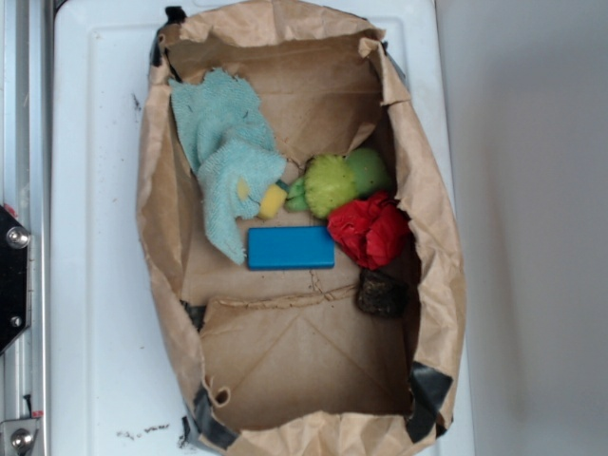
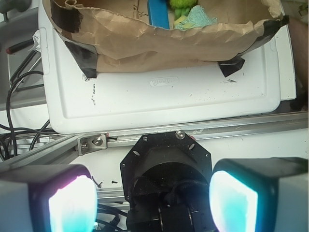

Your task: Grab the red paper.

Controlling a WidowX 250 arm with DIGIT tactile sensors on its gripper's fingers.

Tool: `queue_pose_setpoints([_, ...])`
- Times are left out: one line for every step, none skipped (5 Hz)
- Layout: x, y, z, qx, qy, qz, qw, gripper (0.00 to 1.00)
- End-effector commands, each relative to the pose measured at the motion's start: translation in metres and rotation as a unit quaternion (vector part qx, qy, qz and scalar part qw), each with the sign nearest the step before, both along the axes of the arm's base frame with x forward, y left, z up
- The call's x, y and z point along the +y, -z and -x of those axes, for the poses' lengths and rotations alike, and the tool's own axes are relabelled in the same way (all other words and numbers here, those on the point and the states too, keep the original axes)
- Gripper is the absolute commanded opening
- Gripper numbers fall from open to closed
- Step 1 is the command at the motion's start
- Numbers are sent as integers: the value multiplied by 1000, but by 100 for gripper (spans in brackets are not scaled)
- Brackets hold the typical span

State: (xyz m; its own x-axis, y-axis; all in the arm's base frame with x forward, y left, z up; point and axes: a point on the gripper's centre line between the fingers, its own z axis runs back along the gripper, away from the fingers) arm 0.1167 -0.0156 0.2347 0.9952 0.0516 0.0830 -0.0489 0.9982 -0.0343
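Gripper (image 2: 153, 195) sits spread and empty, well short of the paper bag (image 2: 159, 46), so we must reach forward over its near wall for the red paper (image 1: 370, 230), wedged against the bag's side between green ball (image 1: 330, 185) and dark lump (image 1: 382, 293).

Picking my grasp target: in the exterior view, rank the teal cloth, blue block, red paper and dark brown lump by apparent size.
Largest to smallest, exterior view:
1. teal cloth
2. blue block and red paper, which look too alike in area to rank
3. dark brown lump
All lie on the bag floor, so camera distance barely skews this.
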Motion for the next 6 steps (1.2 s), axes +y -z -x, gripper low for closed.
queue_pose_setpoints([0, 0, 0, 0, 0, 0, 1000, 100])
queue_pose_setpoints([3, 14, -44, -3, -13, -1, 1000, 100])
queue_pose_setpoints([11, 28, -77, -16, -8, 2, 1000, 100])
queue_pose_setpoints([21, 41, -108, -40, 0, 10, 999, 100])
queue_pose_setpoints([36, 54, -133, -68, 8, 16, 998, 100])
queue_pose_setpoints([48, 58, -149, -81, 8, 33, 996, 100])
